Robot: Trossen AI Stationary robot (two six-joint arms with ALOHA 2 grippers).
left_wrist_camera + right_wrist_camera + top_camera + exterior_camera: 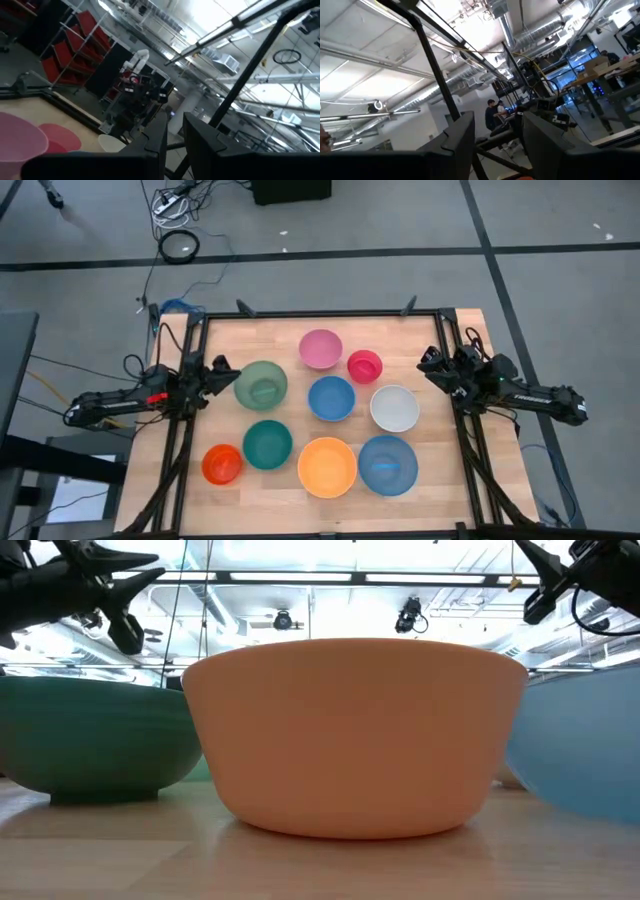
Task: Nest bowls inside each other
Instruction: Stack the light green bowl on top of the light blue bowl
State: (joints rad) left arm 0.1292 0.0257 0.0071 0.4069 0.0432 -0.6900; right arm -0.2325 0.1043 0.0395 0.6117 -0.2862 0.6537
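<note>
Nine bowls (pixel 331 398) sit apart on the surface (pixel 228 335) | left gripper (pixel 222 367) part-open, right gripper (pixel 428 362) part-open, both empty | risk: crowded rims, a reach nudges neighbours.

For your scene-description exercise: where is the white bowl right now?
In the high view, the white bowl sits right of centre, between the blue bowl and the right gripper.
</note>
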